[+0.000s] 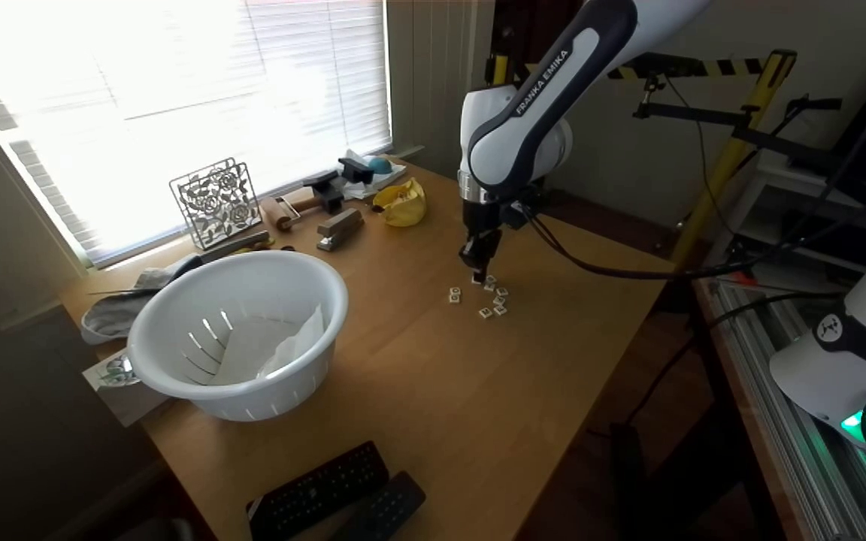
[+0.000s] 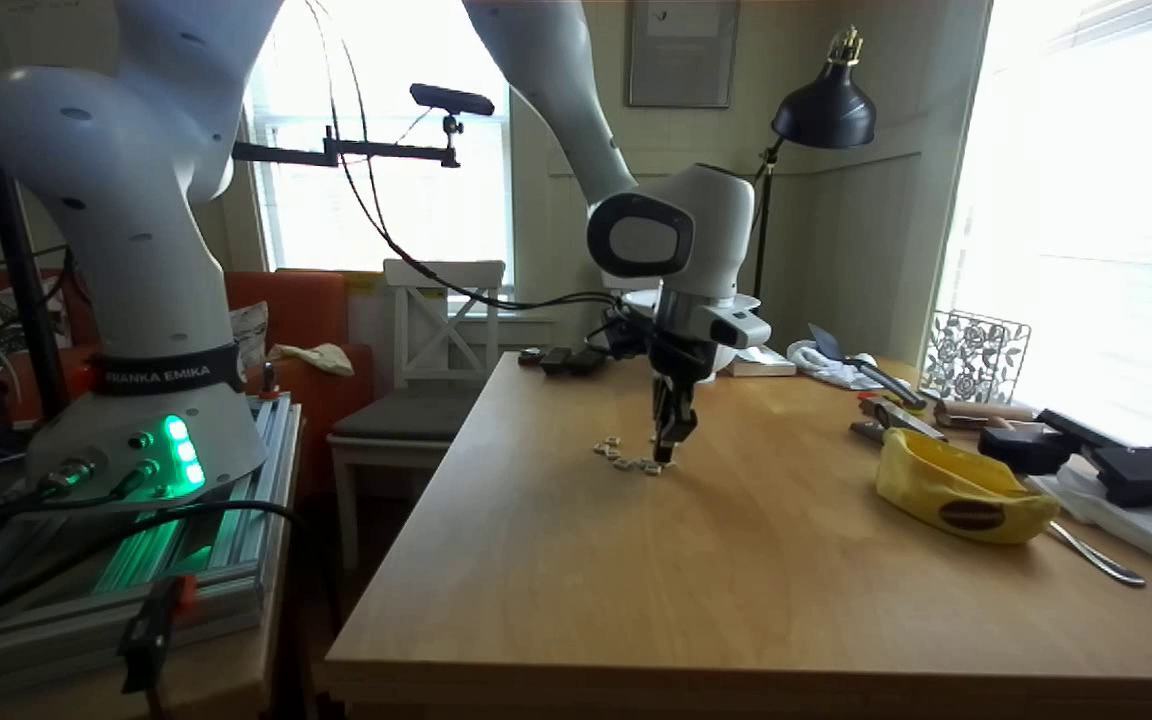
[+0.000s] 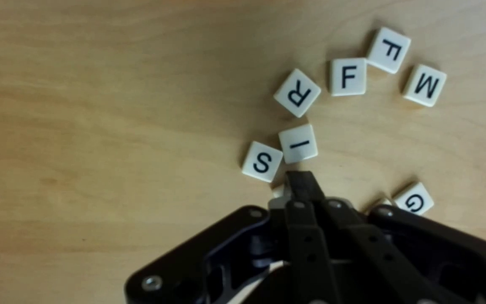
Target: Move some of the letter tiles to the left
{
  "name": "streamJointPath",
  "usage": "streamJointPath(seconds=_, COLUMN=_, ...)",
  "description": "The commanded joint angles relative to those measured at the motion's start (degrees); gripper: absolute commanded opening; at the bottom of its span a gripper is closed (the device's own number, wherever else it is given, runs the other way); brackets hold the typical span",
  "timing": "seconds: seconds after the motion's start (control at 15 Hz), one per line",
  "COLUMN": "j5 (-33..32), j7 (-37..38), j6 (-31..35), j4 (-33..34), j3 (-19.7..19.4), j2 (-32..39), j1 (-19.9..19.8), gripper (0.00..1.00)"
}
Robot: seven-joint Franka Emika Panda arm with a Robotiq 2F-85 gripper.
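Note:
The letter tiles are small cream squares lying on the wooden table. In the wrist view, tiles R (image 3: 297, 93), F (image 3: 348, 77), another F (image 3: 389, 50), M (image 3: 425, 85), I (image 3: 298, 143) and S (image 3: 262, 161) form a bent chain. Tile G (image 3: 414, 199) lies to the right, beside one partly hidden tile. They show in both exterior views as a loose cluster (image 1: 500, 300) (image 2: 622, 462). My gripper (image 3: 304, 185) points down at table level by the cluster, also in both exterior views (image 1: 479, 275) (image 2: 664, 456). Its fingers are together, with no tile visible between them. A tile is partly hidden behind the fingertip.
A white colander (image 1: 237, 391) stands on the table. Black remotes (image 1: 320, 488) lie at one end. A yellow banana-shaped bowl (image 2: 966, 492), a brown stapler (image 1: 340, 228) and a metal napkin holder (image 1: 216, 201) are along the window side. The table edge (image 1: 598, 398) faces the robot base.

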Motion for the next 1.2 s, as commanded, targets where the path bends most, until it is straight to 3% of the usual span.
streamJointPath(seconds=0.0, j5=0.1, j7=0.0, j6=-1.9, j4=2.4, j3=1.0, j2=1.8, j1=-0.5, gripper=0.00)
streamJointPath(seconds=1.13, j5=0.7, j7=-0.1, j6=-2.3, j4=5.1, j3=2.2, j2=3.4, j1=-0.6, gripper=0.00)
